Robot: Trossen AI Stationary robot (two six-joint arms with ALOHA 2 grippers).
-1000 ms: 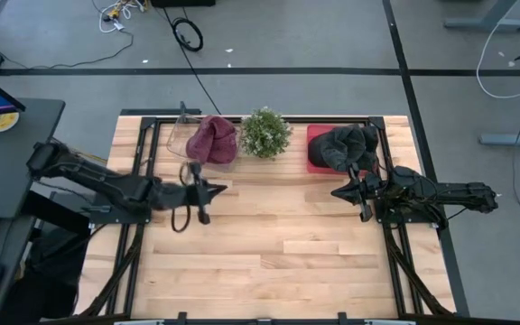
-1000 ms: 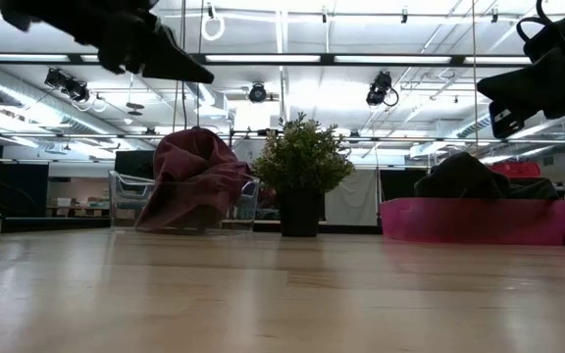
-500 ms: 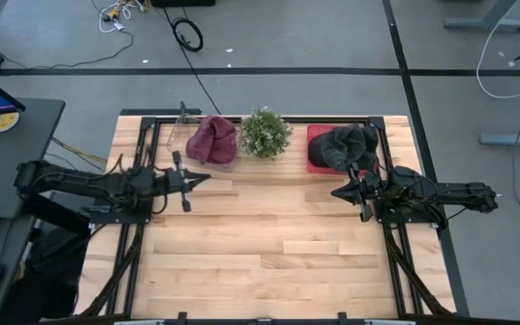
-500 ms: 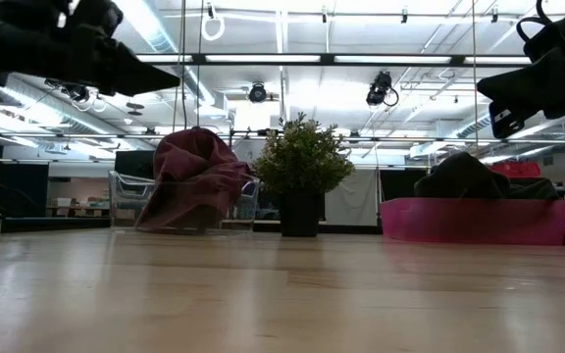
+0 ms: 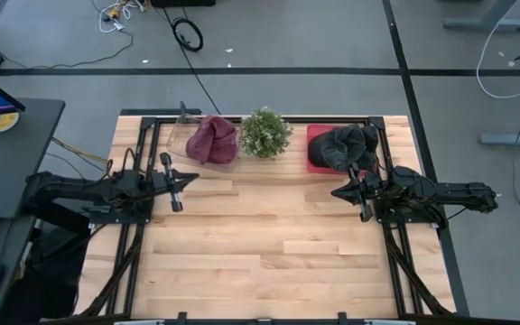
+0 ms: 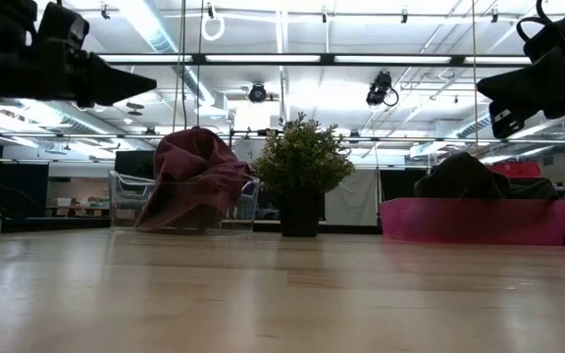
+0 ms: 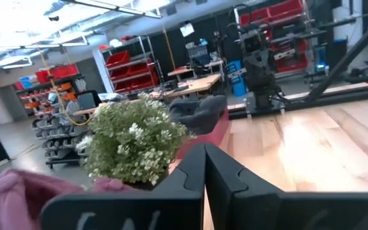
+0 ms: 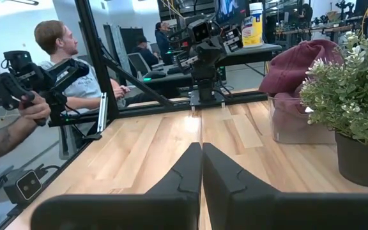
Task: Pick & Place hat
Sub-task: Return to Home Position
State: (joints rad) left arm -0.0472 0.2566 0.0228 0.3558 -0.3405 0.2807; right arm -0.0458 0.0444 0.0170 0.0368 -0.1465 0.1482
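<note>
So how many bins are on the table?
2: a clear bin left of the plant holding a maroon hat, and a pink bin right of it holding dark caps.

Potted plant (image 6: 302, 169) stands between a clear bin (image 6: 126, 201) and a pink bin (image 6: 474, 222).

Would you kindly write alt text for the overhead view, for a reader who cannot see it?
Seen from above, a robot's left gripper and right gripper hang over a wooden table, both shut and empty. Along the back edge stand a clear bin with a maroon hat, a plant, and a pink bin holding black caps.
</note>
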